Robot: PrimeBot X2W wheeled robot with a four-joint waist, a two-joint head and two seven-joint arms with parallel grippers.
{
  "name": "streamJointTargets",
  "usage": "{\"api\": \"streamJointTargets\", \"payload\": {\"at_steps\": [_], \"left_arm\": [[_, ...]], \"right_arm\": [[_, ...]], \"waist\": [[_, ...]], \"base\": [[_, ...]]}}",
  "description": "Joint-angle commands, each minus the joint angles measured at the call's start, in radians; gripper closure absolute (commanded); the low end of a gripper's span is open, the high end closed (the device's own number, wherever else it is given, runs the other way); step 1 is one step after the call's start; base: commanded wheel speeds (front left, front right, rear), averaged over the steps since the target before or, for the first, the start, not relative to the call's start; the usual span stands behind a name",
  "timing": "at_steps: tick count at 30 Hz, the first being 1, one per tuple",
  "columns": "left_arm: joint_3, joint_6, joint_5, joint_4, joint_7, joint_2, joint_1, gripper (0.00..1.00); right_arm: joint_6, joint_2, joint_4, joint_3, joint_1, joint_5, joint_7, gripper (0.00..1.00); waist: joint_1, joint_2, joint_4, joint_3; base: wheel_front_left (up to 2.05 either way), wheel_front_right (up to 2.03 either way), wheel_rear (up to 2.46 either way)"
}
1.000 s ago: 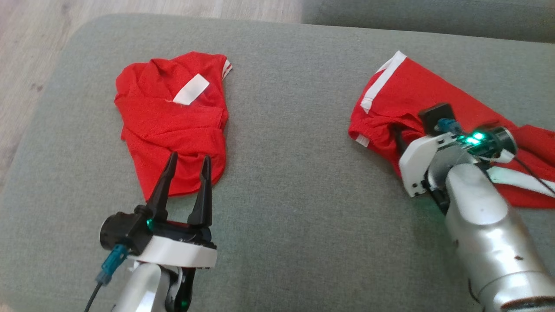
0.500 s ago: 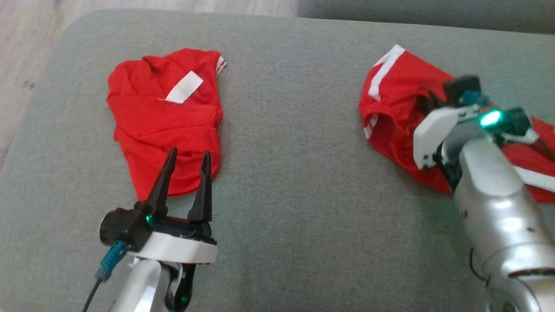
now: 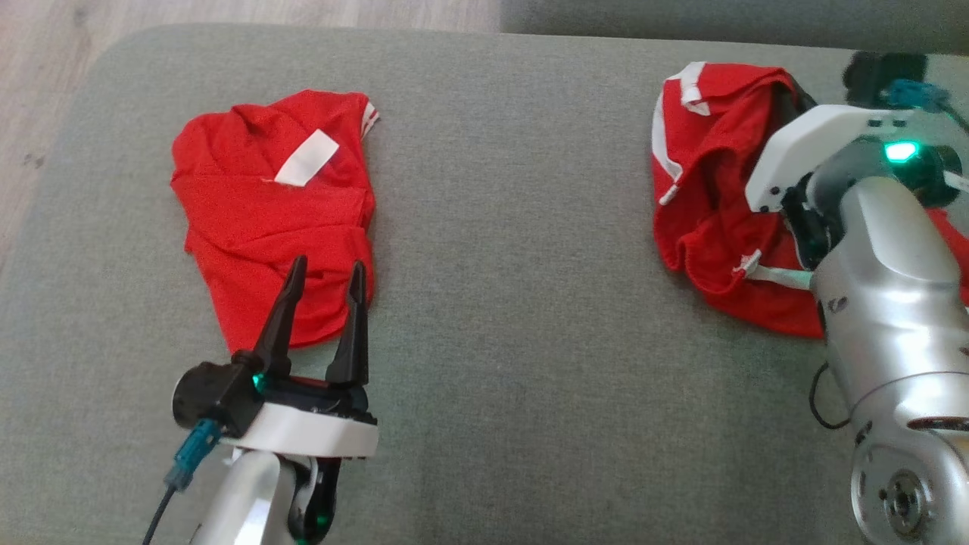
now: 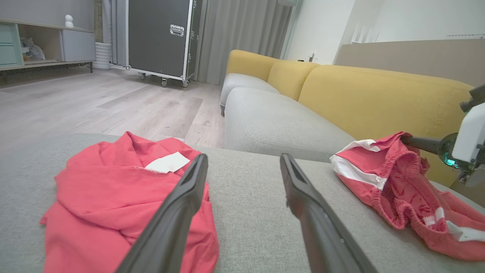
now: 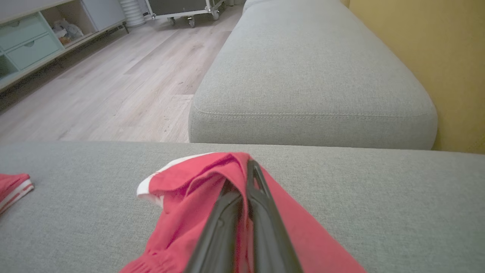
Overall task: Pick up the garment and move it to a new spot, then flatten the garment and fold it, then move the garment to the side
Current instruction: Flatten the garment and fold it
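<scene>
- Grey sofa cushion (image 3: 515, 227) serves as the work surface, with a wooden floor (image 5: 113, 87) beyond its edge and a yellow backrest (image 4: 379, 98) behind.
- The red shorts (image 3: 704, 227), white-striped, lie at the cushion's right end. One part is gathered up off the fabric and the rest trails under the right arm.
- The right gripper (image 5: 250, 170) has its fingers pressed together on a fold of the shorts near the white-trimmed edge. The pinch probably sits there so the cloth hangs free when carried to a new spot.
- The left gripper (image 3: 328, 265) hovers with its fingers spread wide and holding nothing. Its tips are over the near hem of a second red garment (image 3: 265, 189).
- That garment sits compact, with a white label (image 3: 306, 157) on top, and looks like a piece already dealt with.
- A second ago the right fingers were still apart and low in the shorts, which lay spread out. Now they are clamped, the arm is higher and farther back, and the shorts are bunched into a taller heap.
- The left fingers keep the same spread. The slight drift of the left garment in the head view looks like camera motion, not a move of the cloth.
</scene>
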Motion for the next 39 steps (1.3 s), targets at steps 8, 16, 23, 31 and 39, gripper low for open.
{"api": "streamJointTargets", "payload": {"at_steps": [8,16,23,31,39], "left_arm": [[0.057,0.002,-0.005,-0.034,-0.006,0.005,-0.034,0.00],[0.052,0.002,-0.004,-0.027,-0.006,0.003,-0.034,0.00],[0.055,0.002,-0.004,-0.023,-0.006,0.002,-0.032,0.00],[0.084,0.002,0.002,-0.033,-0.006,0.002,-0.011,0.00],[0.103,0.002,-0.005,-0.069,-0.006,-0.001,0.005,0.00]], "right_arm": [[-0.001,0.027,-0.020,-0.184,-0.076,-0.053,-0.017,1.00],[-0.001,0.027,0.115,-0.226,-0.155,-0.011,-0.119,1.00],[-0.001,0.027,0.180,-0.158,-0.168,-0.009,-0.095,0.00],[-0.001,0.027,0.185,-0.077,-0.134,-0.073,-0.079,0.00],[-0.001,0.027,0.108,0.069,-0.079,-0.021,-0.255,0.00]], "waist": [[0.0000,0.0000,0.035,-0.012],[0.0000,0.0000,0.050,-0.028],[0.0000,0.0000,0.053,-0.048],[0.0000,0.0000,-0.001,-0.080],[0.0000,0.0000,-0.080,-0.113]], "base": [[0.00,0.00,0.00],[0.00,0.00,0.00],[0.00,0.00,0.00],[0.00,0.00,0.00],[0.00,0.00,0.00]]}}
